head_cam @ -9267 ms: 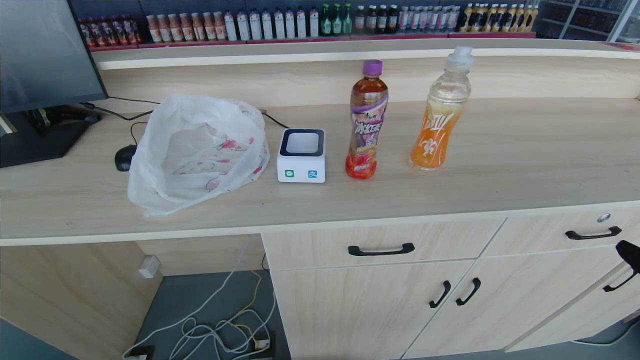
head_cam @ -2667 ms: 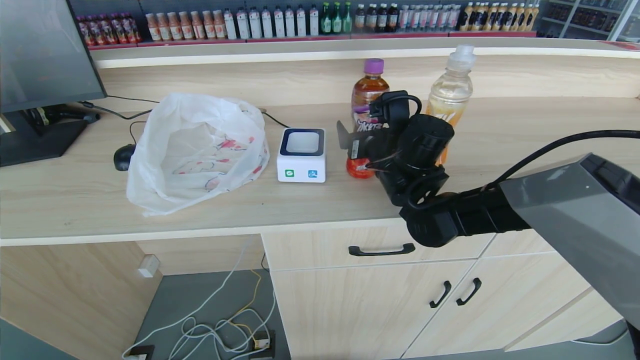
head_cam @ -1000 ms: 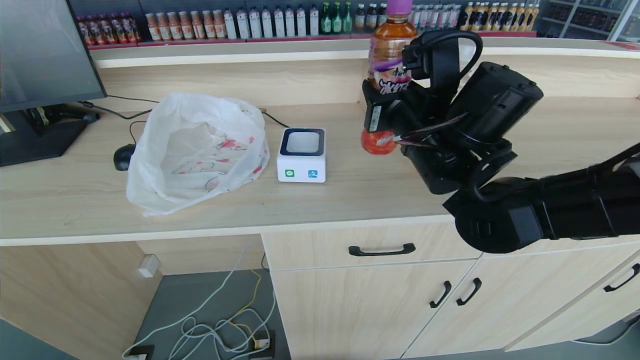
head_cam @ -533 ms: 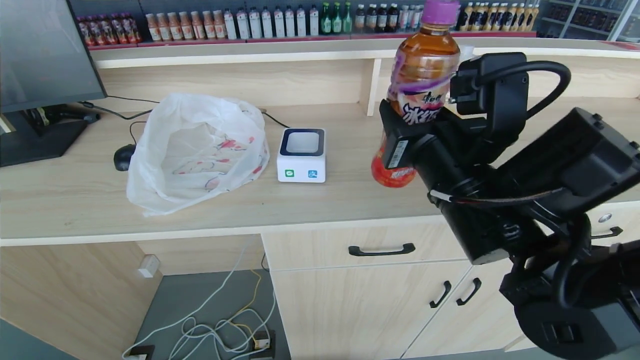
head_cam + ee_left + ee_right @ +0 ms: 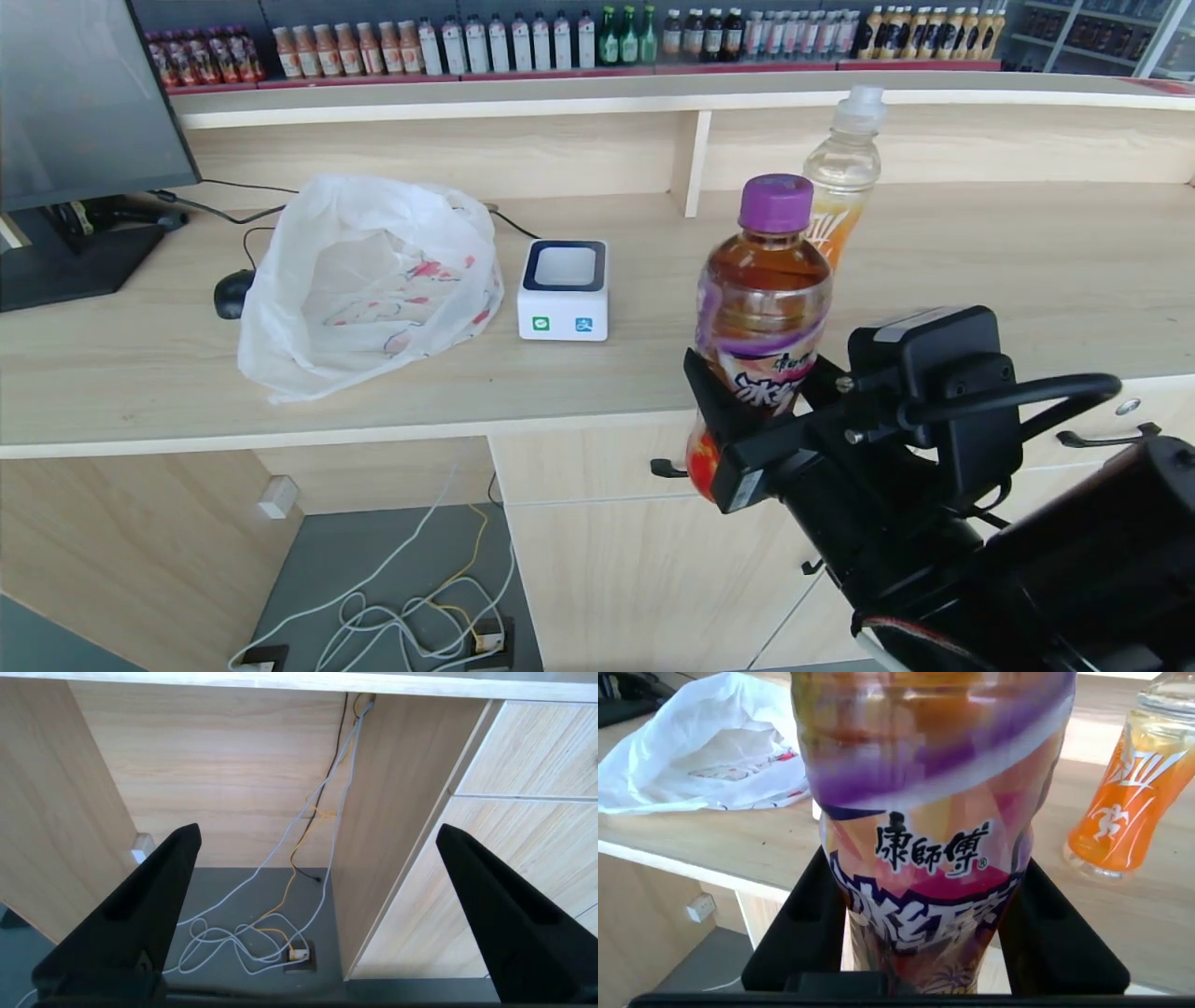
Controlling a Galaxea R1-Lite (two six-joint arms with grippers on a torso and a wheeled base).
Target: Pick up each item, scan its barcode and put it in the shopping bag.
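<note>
Slumped on the worktop (image 5: 140, 373) at the frame's left, the white shopping bag (image 5: 364, 280) is seen with its mouth gaping. The purple-capped tea bottle (image 5: 761, 289), filled with amber liquid, is held upright at lower centre, pinched by the right end effector (image 5: 761, 401); the left end effector (image 5: 318, 835) is spread wide.

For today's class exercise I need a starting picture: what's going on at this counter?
The robot's right hand grips the purple-capped tea bottle upright, off the counter, out in front of its edge. The scanner and open shopping bag sit on the counter to its left; the orange bottle stands farther back, untouched.
</note>
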